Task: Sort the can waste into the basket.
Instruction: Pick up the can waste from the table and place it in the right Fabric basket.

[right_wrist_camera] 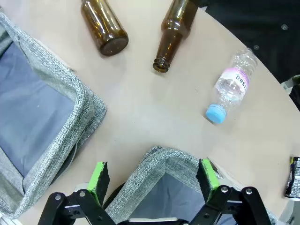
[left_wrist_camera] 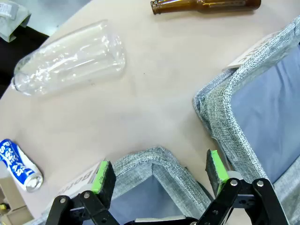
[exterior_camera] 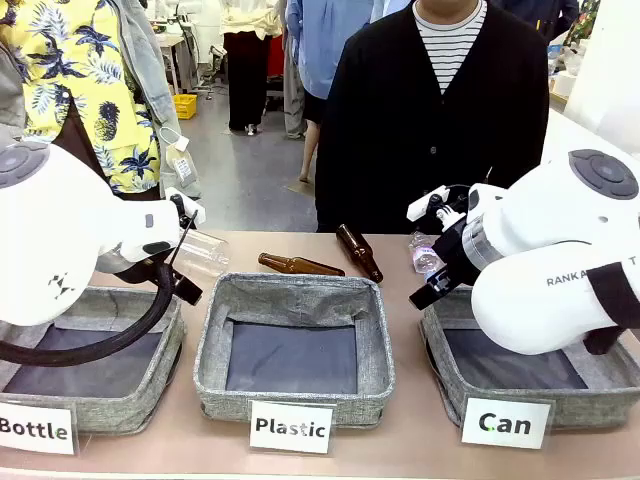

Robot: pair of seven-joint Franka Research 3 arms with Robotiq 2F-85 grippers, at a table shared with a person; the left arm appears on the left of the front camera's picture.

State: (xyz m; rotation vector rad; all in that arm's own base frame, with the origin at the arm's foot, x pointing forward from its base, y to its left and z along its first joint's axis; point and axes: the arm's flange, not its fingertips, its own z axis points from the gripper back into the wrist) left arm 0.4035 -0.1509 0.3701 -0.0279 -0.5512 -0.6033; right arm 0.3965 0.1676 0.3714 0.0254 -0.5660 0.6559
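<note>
L pincer (left_wrist_camera: 159, 173) open wide, green pads far apart, nothing gripped; hangs over a corner of the Bottle basket (left_wrist_camera: 154, 157). L wrist cam: blue/white can (left_wrist_camera: 18, 165) lies on its side on the table (left_wrist_camera: 140, 93) at 8 o'clock of frame, silver end lowest, close to table edge and near the Bottle basket's card. A big clear bottle (left_wrist_camera: 70, 58) on its side at 10 o'clock, well apart from that can. Plastic basket (left_wrist_camera: 220, 112) at 3 o'clock

R pincer (right_wrist_camera: 152, 178) same state: open wide, nothing gripped, over a corner of the Can basket (right_wrist_camera: 161, 161). R wrist cam: black/silver can (right_wrist_camera: 293, 178) at 4 o'clock, cut off by frame edge, on the table near its rim, outside the Can basket and apart from it. Can't tell from here if it's crushed. A small water bottle (right_wrist_camera: 229, 86), blue cap, pink band, lying at 2 o'clock. The base-on brown bottle (right_wrist_camera: 104, 28) at 11 o'clock, the mouth-on brown bottle (right_wrist_camera: 173, 35) at 12, both lying down, not touching

Front cam: I see 3 grey baskets in a row along near side, cards reading Bottle, Plastic, Can from 8 through 6 to 4 o'clock. R arm hides part of the Can basket's floor; visible part dark. A person (exterior_camera: 430, 120) in black cardigan, striped top, at 12 o'clock behind the table
</note>
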